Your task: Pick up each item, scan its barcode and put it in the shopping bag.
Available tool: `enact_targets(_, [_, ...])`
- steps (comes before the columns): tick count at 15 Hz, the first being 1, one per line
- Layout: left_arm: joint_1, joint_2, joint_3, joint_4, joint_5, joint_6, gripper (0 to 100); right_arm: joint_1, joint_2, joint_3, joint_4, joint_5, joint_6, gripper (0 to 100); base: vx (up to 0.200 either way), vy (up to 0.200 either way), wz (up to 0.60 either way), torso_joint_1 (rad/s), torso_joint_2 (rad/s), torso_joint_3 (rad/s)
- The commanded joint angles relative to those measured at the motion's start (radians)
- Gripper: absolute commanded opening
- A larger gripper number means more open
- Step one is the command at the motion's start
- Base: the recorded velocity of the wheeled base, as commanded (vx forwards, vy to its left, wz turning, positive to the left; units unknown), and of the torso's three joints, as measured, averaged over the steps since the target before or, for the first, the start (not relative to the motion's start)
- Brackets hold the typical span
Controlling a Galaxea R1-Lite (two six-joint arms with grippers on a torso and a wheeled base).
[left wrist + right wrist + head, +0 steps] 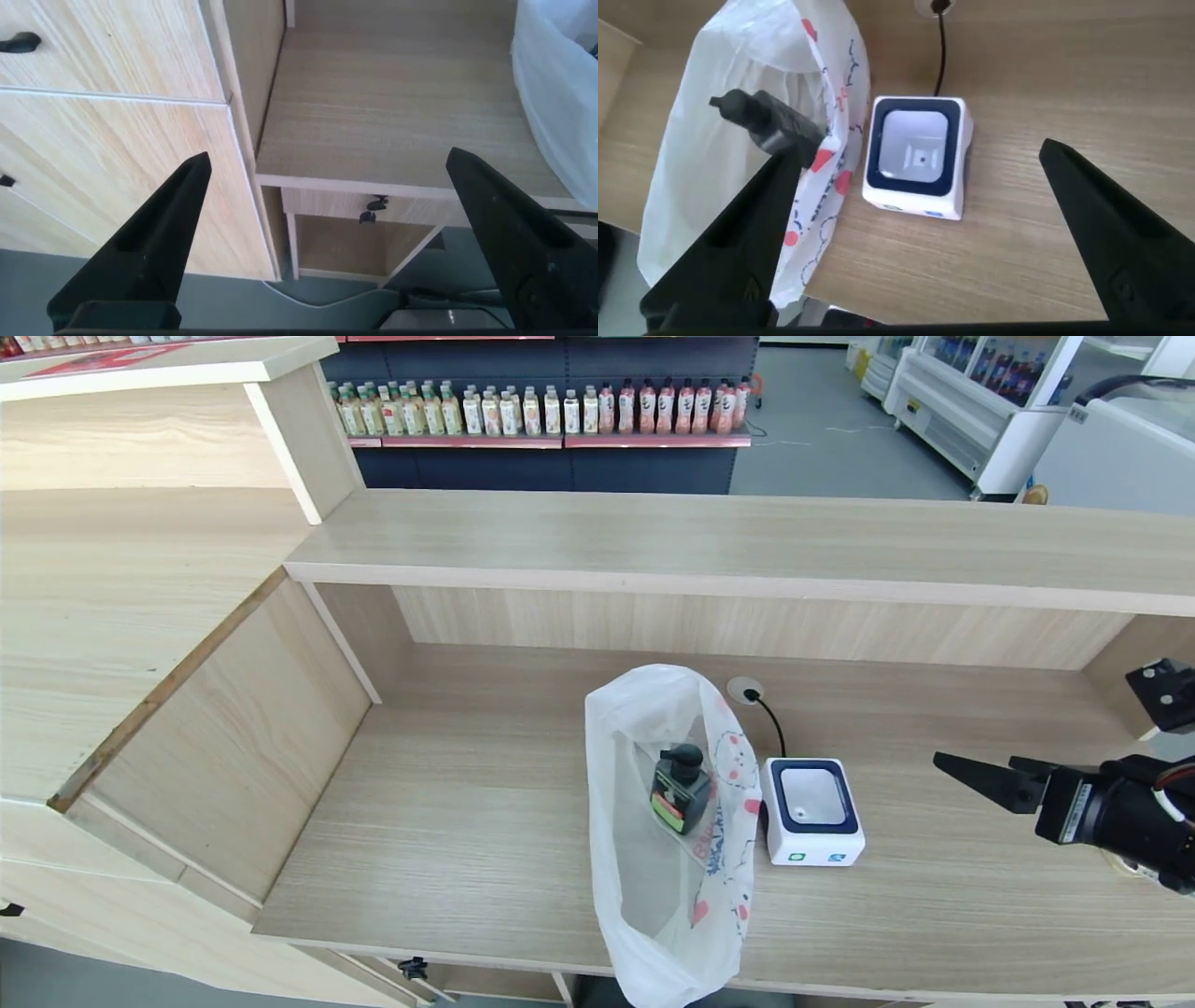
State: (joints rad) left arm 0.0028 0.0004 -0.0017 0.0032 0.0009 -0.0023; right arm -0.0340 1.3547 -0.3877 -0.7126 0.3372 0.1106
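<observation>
A dark squat pump bottle with a black pump head and a red and green label (680, 791) stands inside a white thin plastic shopping bag with red and blue print (667, 859), which lies open-mouthed on the light wood-grain table (448, 821) with its lower end hanging over the near edge. Just beside the bag, on the robot's right, sits a white box-shaped barcode scanner with a dark blue frame around its window (810, 810); a black cable (769, 719) runs from its back to a round grommet in the table. The right claw (913, 159) hangs above the table to the right of the scanner with its two black fingers spread wide and nothing between them. The bottle is well apart from it, beyond the scanner and behind the bag's wall; in the right wrist view the pump head shows near one finger while the scanner lies in the gap between the two. The left claw (327, 154) is high by the table's near left corner, also spread wide and empty, facing pale wooden drawer fronts with a black handle (19, 42); the bag's edge shows at the far side there, so the bottle is well away from this claw too. Behind the raised counter ledge stands a shelf of drink bottles (551, 411)
</observation>
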Motion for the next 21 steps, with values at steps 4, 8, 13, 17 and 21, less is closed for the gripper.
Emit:
enact_targets(4, [0.0, 0.0, 0.0, 0.0, 0.001, -0.011, 100, -0.009, -0.006, 0.007, 0.027, -0.003, -0.002, 100, 0.0, -0.2, 0.0, -0.001, 0.0, 0.001])
enact_targets(8, [0.0, 0.0, 0.0, 0.0, 0.001, -0.008, 100, -0.01, -0.028, 0.013, 0.056, -0.004, -0.009, 100, -0.15, -0.2, 0.0, 0.0, 0.0, 0.001])
enact_targets(13, [0.0, 0.0, 0.0, 0.0, 0.001, -0.015, 100, -0.009, -0.062, 0.012, 0.105, -0.004, -0.009, 100, -0.2, -0.12, 0.0, 0.003, 0.0, 0.0])
enact_targets(17, [0.0, 0.0, 0.0, 0.0, 0.001, -0.004, 100, -0.009, -0.057, 0.01, 0.105, -0.006, -0.012, 100, -0.2, 0.0, 0.0, -0.005, 0.0, 0.005])
enact_targets(21, [-0.001, 0.0, 0.0, 0.0, -0.001, 0.004, 100, -0.037, -0.016, 0.001, 0.105, -0.021, -0.106, 100, -0.2, -0.2, 0.0, 0.017, 0.01, 0.002])
